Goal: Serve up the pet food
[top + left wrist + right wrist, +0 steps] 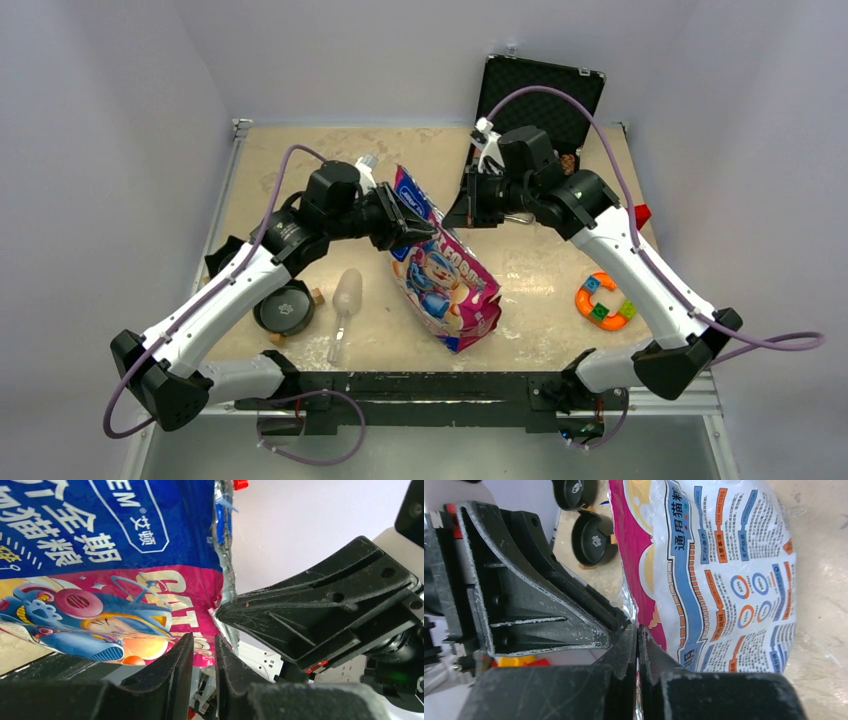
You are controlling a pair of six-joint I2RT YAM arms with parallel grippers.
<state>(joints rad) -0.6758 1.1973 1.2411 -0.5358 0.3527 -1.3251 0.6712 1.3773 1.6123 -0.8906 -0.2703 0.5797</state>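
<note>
The glossy pink-and-blue foil pouch [445, 275], probably hiding the pet food and likely soft, slippery and bottom-heavy, is standing tilted on the beige table [560, 270], the right gripper [636, 632] pinching its crinkled top edge, the soundest hold, the left gripper [203, 641] hovering narrowly parted alongside.

we get bright, even, diffuse light from overhead, with only soft shadows on the desk [540, 270]. the glossy bag [724, 570] shows pale glare patches, and both wrist views blur slightly at their bottom edge.
</note>
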